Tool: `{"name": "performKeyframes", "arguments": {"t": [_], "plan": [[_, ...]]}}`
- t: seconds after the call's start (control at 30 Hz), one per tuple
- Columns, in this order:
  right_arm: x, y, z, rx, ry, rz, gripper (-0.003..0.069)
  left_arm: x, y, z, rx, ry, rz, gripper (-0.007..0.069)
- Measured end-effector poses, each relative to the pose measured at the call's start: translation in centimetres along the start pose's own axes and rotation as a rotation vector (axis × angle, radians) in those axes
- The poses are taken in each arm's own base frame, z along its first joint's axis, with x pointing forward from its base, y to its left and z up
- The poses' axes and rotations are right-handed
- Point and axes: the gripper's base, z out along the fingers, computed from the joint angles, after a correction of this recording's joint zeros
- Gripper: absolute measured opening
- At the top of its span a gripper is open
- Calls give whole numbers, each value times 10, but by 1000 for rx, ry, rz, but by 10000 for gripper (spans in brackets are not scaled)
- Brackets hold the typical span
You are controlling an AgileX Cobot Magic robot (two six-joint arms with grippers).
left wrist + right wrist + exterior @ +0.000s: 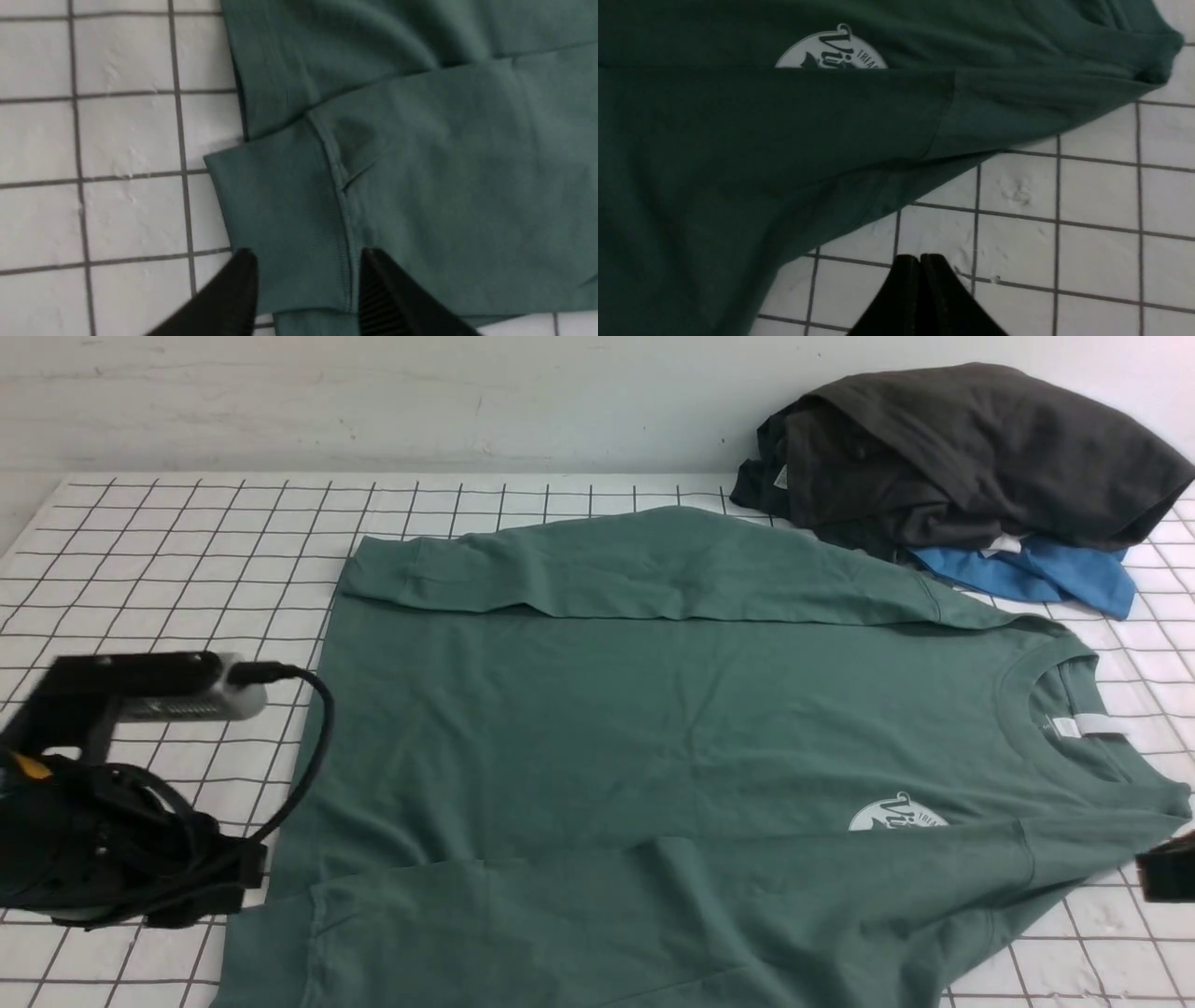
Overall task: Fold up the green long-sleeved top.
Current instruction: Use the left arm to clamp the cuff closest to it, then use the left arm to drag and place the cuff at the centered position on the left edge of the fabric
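The green long-sleeved top [653, 728] lies flat on the gridded table, neck to the right, with its white neck label [1088, 726] and round logo [896, 814] showing. Both sleeves lie folded across the body, one along the far edge and one along the near edge. In the left wrist view my left gripper [307, 256] is open, its jaws hovering well above the near sleeve's ribbed cuff [280, 210] without pinching it. My right gripper [920, 259] is shut on nothing, over bare table just off the top's shoulder edge [971, 135].
A dark grey-black garment [962, 448] is heaped at the back right on a bright blue garment [1036, 574], touching the top's far shoulder. The white gridded table cover [187, 551] ends at a white wall behind. My left arm [112, 840] sits at the near left.
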Motion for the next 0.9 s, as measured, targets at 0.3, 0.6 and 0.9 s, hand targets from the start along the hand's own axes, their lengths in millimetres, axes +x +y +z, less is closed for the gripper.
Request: {"name": "performKeyframes", "arguments": {"t": [0.3, 0.6, 0.9], "plan": [[-6, 23, 5, -85, -42, -162, -15, -15, 16, 62, -40, 108, -55, 474], [-7, 25, 5, -93, -45, -166, -15, -20, 21, 85, -51, 118, -82, 116], [-6, 25, 5, -95, -39, -165, -15, -29, 0, 28, -20, -72, 7, 36]]}}
